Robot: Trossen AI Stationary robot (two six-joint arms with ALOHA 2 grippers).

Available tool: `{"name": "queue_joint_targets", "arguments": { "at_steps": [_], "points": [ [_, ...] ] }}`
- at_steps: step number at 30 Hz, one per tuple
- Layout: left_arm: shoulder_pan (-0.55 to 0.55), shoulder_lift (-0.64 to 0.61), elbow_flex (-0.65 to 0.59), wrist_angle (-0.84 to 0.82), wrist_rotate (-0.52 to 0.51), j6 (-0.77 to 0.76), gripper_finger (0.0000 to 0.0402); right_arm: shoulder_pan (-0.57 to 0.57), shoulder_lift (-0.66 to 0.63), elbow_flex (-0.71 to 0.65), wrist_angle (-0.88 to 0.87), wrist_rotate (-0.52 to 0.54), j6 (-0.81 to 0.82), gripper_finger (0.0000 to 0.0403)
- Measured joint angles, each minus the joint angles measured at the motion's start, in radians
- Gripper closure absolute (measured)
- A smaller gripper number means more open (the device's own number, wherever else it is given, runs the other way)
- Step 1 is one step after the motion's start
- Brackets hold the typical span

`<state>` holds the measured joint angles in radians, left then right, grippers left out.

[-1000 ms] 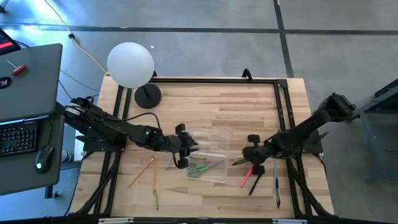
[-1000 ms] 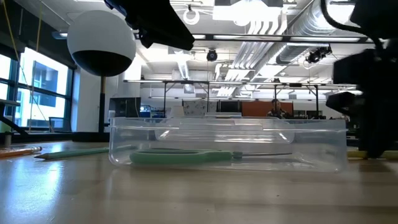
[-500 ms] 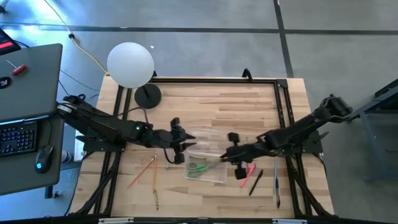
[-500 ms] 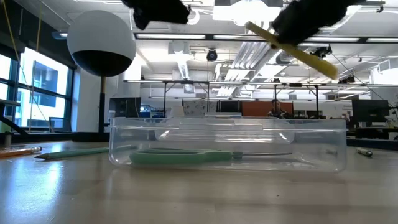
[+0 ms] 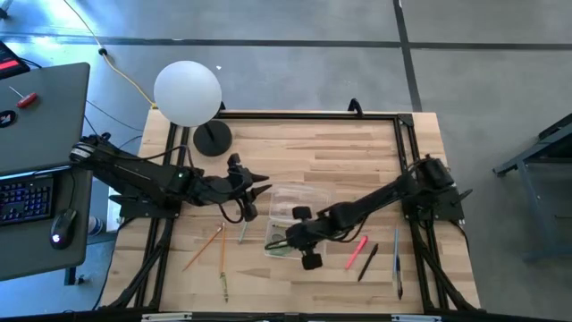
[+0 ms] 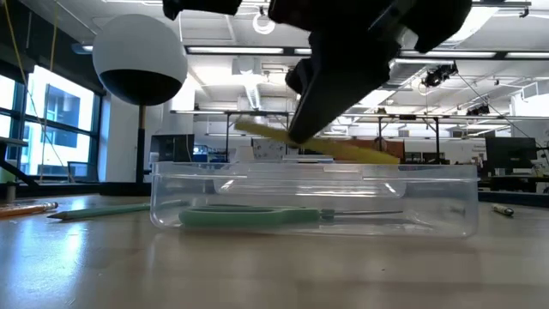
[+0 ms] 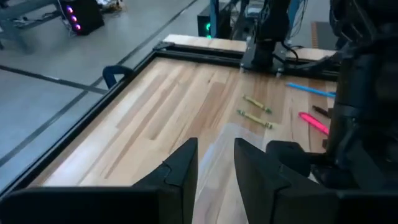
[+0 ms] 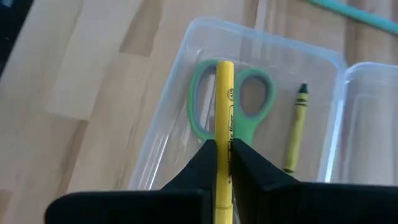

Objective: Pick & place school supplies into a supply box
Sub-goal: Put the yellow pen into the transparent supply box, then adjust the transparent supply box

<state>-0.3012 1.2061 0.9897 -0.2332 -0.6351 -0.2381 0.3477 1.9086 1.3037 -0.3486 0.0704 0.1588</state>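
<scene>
My right gripper (image 8: 222,163) has swung in from three o'clock, clamped on a yellow pencil (image 8: 224,118) above the supply box (image 5: 315,204), ready to release. My left gripper (image 7: 213,163), slightly parted and empty, has backed off toward nine o'clock.

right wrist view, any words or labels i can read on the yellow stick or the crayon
Yellow stick, held in the right gripper over the supply box: dark print runs along it, too small to read.
Yellow crayon in the box: no legible text.
Green-handled scissors: no marking visible.
</scene>
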Motion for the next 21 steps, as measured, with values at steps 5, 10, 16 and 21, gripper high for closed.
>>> {"name": "queue_joint_targets", "arguments": {
  "at_steps": [5, 10, 16, 21],
  "points": [
    [0.0, 0.011, 0.0, -0.025, 0.037, -0.017, 0.0266, -0.012, 0.059, 0.008, -0.025, 0.001, 0.06, 0.0381],
    [0.0, 0.009, 0.0, -0.036, 0.044, -0.031, 0.0266, -0.029, 0.067, 0.008, -0.04, 0.018, 0.091, 0.0363],
    [0.0, 0.009, 0.0, -0.033, 0.044, -0.032, 0.0266, -0.055, 0.068, 0.008, -0.091, 0.055, 0.065, 0.0336],
    [0.0, 0.009, 0.0, -0.032, 0.044, -0.032, 0.0266, -0.068, 0.068, 0.008, -0.118, 0.072, 0.054, 0.0321]
  ]
}}
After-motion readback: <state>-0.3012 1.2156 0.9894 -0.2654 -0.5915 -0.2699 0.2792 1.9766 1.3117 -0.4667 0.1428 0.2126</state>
